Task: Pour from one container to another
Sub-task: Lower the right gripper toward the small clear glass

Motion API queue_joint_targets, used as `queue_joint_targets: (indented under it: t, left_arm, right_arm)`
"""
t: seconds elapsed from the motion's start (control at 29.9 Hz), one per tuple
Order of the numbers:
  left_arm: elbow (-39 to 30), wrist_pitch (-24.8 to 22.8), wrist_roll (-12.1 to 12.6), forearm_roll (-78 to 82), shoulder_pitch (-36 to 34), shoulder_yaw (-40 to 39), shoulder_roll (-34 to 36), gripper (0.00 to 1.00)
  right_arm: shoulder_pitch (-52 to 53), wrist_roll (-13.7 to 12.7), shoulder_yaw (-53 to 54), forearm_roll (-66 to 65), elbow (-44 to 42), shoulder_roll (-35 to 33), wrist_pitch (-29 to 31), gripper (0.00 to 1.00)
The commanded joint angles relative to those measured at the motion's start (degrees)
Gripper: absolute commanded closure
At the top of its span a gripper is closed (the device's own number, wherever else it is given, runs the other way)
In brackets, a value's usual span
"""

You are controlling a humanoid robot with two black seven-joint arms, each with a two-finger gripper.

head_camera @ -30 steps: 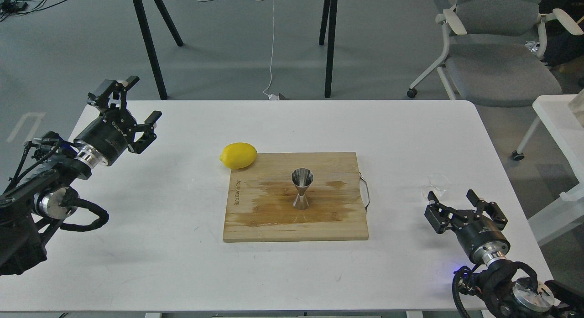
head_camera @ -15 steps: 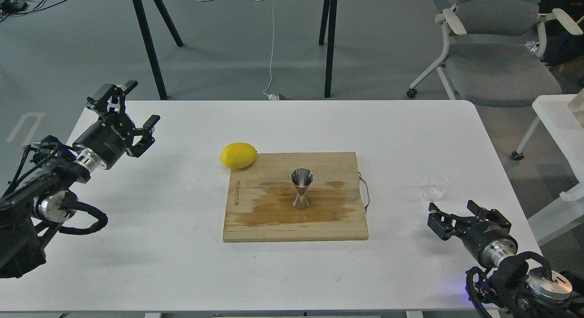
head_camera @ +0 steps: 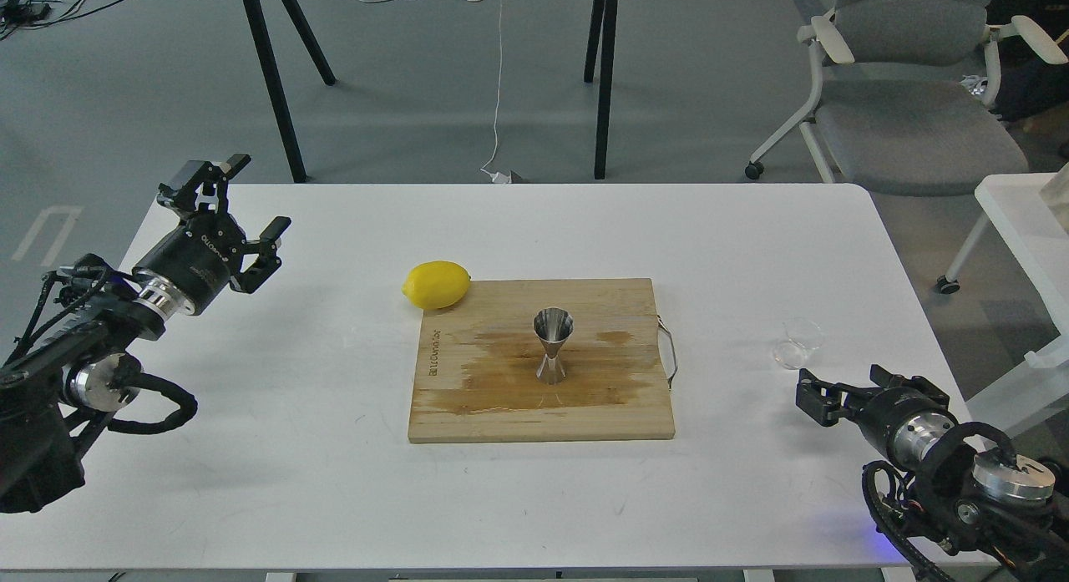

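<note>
The small clear glass cup (head_camera: pixel 797 345) stands upright on the white table (head_camera: pixel 334 473), right of the board. On the wooden cutting board (head_camera: pixel 501 411) the steel hourglass jigger (head_camera: pixel 553 346) stands upright near the middle, with a wet stain around its foot. My right gripper (head_camera: pixel 845 388) is open and empty, low at the front right, a short way in front of the cup and apart from it. My left gripper (head_camera: pixel 242 204) hovers open and empty over the table's far left, well away from both containers.
A yellow lemon (head_camera: pixel 436 284) lies against the board's far left corner. A metal handle (head_camera: pixel 668 352) sticks out of the board's right side. A grey office chair (head_camera: pixel 902 89) and a second white table (head_camera: pixel 1023 231) stand beyond the right edge.
My right gripper has drawn back from the glass cup toward the front right and dropped lower. The left gripper sank slightly and shifted left. Cup, jigger and lemon stayed put.
</note>
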Motion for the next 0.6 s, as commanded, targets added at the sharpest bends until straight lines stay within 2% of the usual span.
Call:
queue_joint_targets:
  t: [0.0, 0.57]
  left_arm:
    - [0.1, 0.0, 0.0, 0.0, 0.0, 0.0, -0.1, 0.02]
    - [1.4, 0.0, 0.0, 0.0, 0.0, 0.0, -1.0, 0.02]
  right_arm:
    - [1.8, 0.1, -0.2, -0.4, -1.6, 0.2, -1.8, 0.02]
    - [8.2, -0.8, -1.0, -6.7, -10.1, 8.8, -5.1, 0.02]
